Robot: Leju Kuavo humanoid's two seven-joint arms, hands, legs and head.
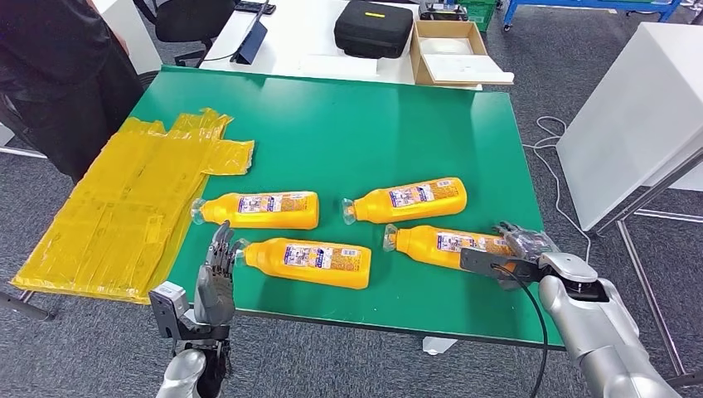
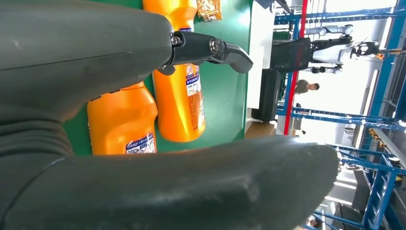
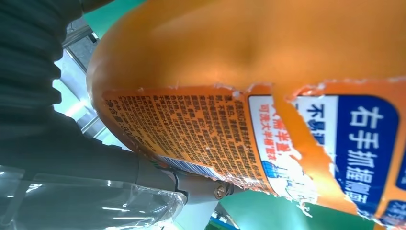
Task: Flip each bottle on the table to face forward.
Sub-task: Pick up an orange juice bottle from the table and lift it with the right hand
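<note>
Fingers (image 1: pixel 485 261) of the right hand (image 1: pixel 518 253) are open at a bottle (image 1: pixel 443 245); left hand (image 1: pixel 217 269) open.

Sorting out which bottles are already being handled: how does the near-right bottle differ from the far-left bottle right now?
The near-right bottle has the right hand open at its base end; the far-left bottle lies untouched. The near-right bottle lies near the table's front edge, tilted slightly; the far-left bottle lies farther back, almost level, near the yellow sheet. Both are orange, lying on their sides, clear caps pointing left, labels showing.
</note>
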